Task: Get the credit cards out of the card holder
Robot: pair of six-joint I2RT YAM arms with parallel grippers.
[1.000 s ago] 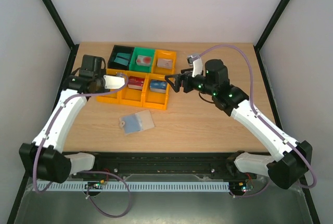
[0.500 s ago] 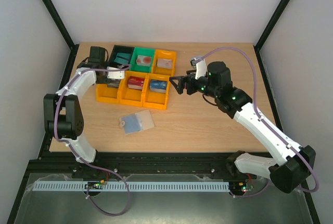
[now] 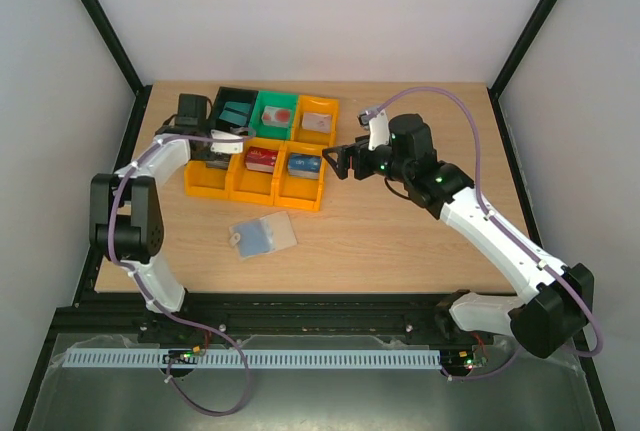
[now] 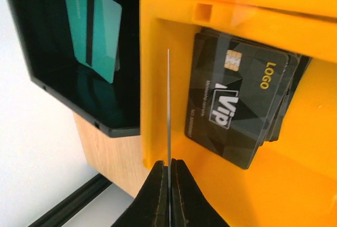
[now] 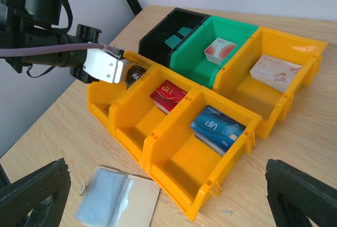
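the left gripper (image 4: 168, 170) is clenching shut on a thin card (image 4: 168, 106). the card is showing only its edge to the wrist camera, so its colour cannot be told. it is hanging over the front left orange compartment (image 4: 152, 79), close to the wall, where a stack of black cards (image 4: 237, 100) is lying tilted. beside that compartment, a teal card (image 4: 97, 27) is leaning inside the black bin (image 4: 31, 37).

the right gripper (image 3: 335, 161) is standing wide open and gripping nothing, hovering just to the right of the bins over the table (image 3: 420, 241).

in the front row, a red card (image 5: 168, 96) is sitting in the middle compartment and blue cards (image 5: 217, 127) are lying in the right one. behind them, the green bin (image 5: 195, 63) is holding a pale card (image 5: 218, 50), and the back orange bin (image 5: 295, 45) another pale card (image 5: 275, 71).

the card holder (image 3: 262, 236) is lying open and flat on the table on the near side of the bins, apart from both grippers, showing a grey-blue side and a tan side. whether it is holding any card cannot be told.
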